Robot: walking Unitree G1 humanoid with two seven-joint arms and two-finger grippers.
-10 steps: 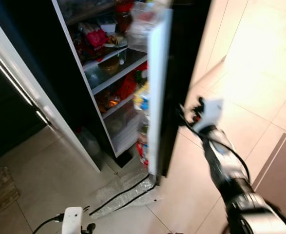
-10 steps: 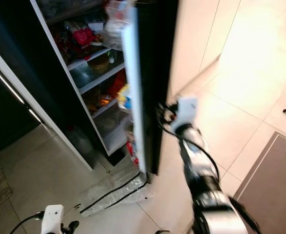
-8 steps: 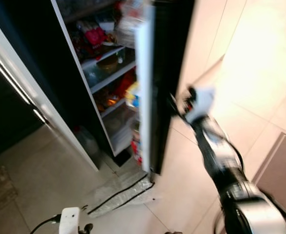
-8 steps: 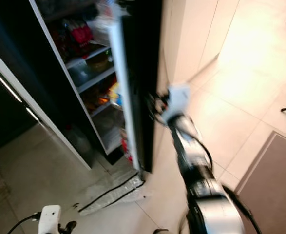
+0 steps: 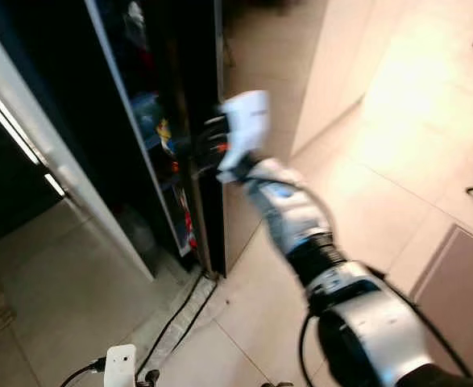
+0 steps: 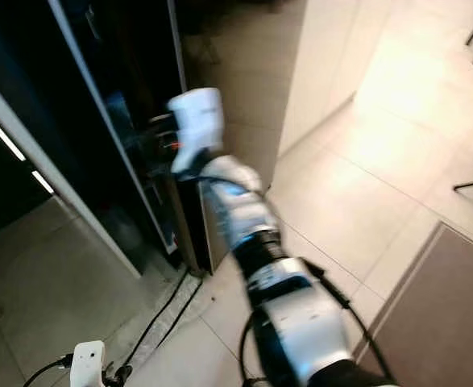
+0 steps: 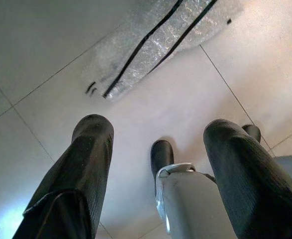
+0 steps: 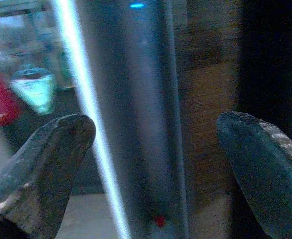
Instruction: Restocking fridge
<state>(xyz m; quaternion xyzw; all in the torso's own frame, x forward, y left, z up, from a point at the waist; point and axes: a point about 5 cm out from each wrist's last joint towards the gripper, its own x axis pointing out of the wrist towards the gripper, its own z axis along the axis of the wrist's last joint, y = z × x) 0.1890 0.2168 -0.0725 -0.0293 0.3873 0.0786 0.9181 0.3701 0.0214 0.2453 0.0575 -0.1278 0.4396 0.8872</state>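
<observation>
Fingers of the right gripper [image 8: 150,164] stayed apart against the door [image 5: 208,121].
Door had swung nearly shut, hiding the shelves; restocking looked finished.

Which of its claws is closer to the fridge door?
The right. The right claw is up at the edge of the fridge door, fingers open. The left claw hangs low over the floor, open.

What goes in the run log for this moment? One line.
fridge door: nearly shut | right hand: open, at door edge | left hand: open, idle over floor | silver bag: on floor
</observation>
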